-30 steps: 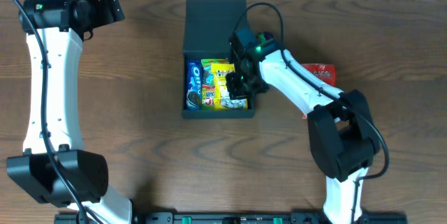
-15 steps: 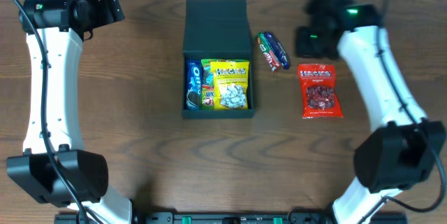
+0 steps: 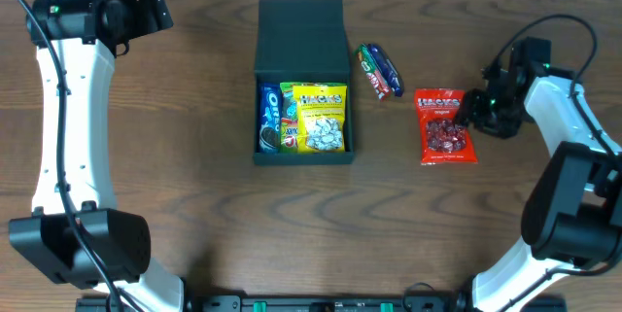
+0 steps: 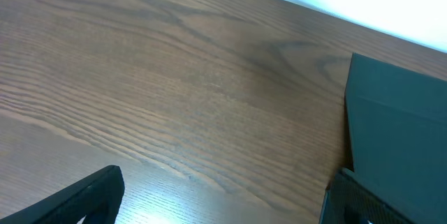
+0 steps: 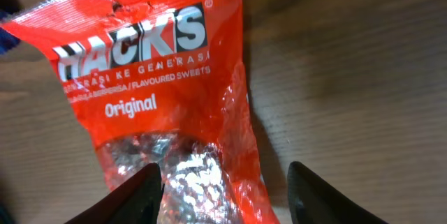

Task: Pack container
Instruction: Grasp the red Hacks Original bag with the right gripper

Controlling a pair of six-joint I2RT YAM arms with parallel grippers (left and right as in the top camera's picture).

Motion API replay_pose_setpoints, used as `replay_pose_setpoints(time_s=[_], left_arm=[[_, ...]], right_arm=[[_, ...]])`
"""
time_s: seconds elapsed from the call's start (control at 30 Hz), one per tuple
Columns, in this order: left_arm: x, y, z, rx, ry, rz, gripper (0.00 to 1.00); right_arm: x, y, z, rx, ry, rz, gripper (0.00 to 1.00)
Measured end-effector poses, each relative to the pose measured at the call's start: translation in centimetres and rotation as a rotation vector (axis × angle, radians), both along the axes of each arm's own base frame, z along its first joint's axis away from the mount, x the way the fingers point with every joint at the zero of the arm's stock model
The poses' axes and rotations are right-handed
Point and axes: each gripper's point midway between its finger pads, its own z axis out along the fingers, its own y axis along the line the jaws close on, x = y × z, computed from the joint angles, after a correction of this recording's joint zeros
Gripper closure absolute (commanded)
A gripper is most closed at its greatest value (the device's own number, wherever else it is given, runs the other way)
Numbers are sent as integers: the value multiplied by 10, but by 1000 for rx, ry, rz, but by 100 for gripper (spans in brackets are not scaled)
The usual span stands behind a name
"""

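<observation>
The container (image 3: 302, 40) sat at the back centre of the table (image 3: 194, 186), a dark box with its hinged flap laid open toward the far edge and its tray facing up. Three packets showed in the tray: a blue packet (image 3: 269, 118) against the left wall, a green packet (image 3: 289, 135) beside it, and a yellow Hacks packet (image 3: 322, 118) filling the right part. Two things lay outside, both to its right. One was a narrow green-and-blue stick pack (image 3: 379, 70) just beside the flap; whether it was one piece or two side by side could not be told. The other was a red Hacks packet (image 3: 446, 126), farther out and flat on the wood. The right arm curved in from the table's right side, and the right gripper (image 3: 473, 110) was lowered at that packet's right edge. In the right wrist view the right gripper (image 5: 223, 195) had its fingers (image 5: 136, 197) spread, one over the clear window of the red Hacks packet (image 5: 140, 63) and one over bare wood; contact could not be told. The left arm stood tall along the left side, well apart from the box. The left gripper (image 3: 155, 11) was raised at the far left corner with its fingers (image 4: 80, 199) spread wide and nothing between them.
</observation>
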Motion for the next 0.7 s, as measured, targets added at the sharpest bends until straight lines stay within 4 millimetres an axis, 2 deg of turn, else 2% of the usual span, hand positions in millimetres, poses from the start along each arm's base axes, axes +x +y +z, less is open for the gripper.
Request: replay_pose_setpoints(time_s=[0.23, 0.27, 0.37, 0.5, 0.53, 0.63, 0.7], left_arm=[[0, 0, 0, 0, 0, 0, 5], [0, 0, 0, 0, 0, -1, 5], [0, 0, 0, 0, 0, -1, 5], [0, 0, 0, 0, 0, 0, 5], [0, 0, 0, 0, -1, 0, 5], [1, 0, 1, 0, -7, 0, 5], [1, 0, 1, 0, -7, 0, 5]], right_arm=[[0, 11, -15, 53, -39, 18, 42], [0, 12, -16, 59, -40, 19, 44], [0, 16, -19, 85, -39, 27, 71], [2, 21, -16, 117, -39, 23, 95], [2, 22, -13, 126, -32, 15, 99], [3, 20, 0, 129, 16, -4, 99], [15, 17, 16, 125, 14, -12, 99]])
